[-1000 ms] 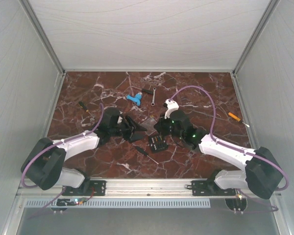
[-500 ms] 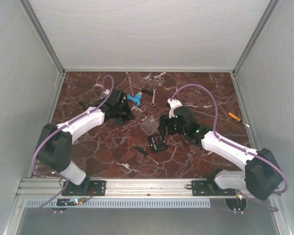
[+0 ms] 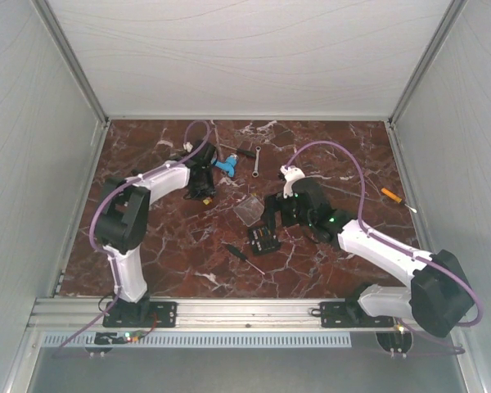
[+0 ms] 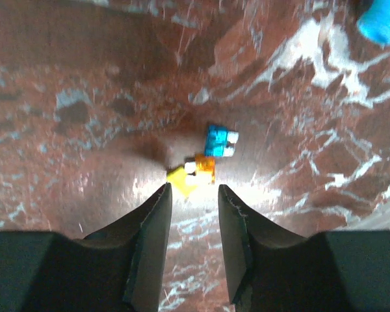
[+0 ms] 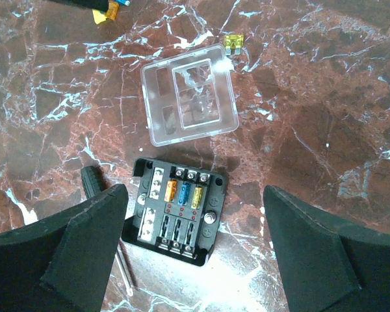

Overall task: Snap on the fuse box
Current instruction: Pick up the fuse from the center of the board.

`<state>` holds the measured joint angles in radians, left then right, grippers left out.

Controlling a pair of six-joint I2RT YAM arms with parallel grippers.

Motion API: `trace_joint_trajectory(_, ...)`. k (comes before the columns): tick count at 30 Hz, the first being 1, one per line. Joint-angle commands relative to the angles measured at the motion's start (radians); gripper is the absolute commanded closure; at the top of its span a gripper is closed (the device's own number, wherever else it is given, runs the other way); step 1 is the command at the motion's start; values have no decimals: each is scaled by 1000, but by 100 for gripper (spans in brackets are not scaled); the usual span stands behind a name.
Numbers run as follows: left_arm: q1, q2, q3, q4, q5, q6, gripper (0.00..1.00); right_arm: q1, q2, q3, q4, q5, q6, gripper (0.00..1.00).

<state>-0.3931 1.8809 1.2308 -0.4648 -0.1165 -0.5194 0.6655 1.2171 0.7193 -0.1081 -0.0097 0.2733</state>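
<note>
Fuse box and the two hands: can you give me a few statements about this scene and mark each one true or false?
1. The clear lid is snapped onto the fuse box. False: it lies on the table beside the box, apart from it.
2. The right hand is open and holds nothing. True.
3. The left hand is gripping a screwdriver. False: it holds nothing; three small loose fuses lie on the table just ahead of it.
4. Orange, blue and yellow fuses sit side by side in the fuse box. True.
</note>
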Motion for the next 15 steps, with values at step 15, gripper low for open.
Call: trace_joint_trajectory(15,-4,117,99,9,30,114,77,-15,15,-2,11,-34,-17,15)
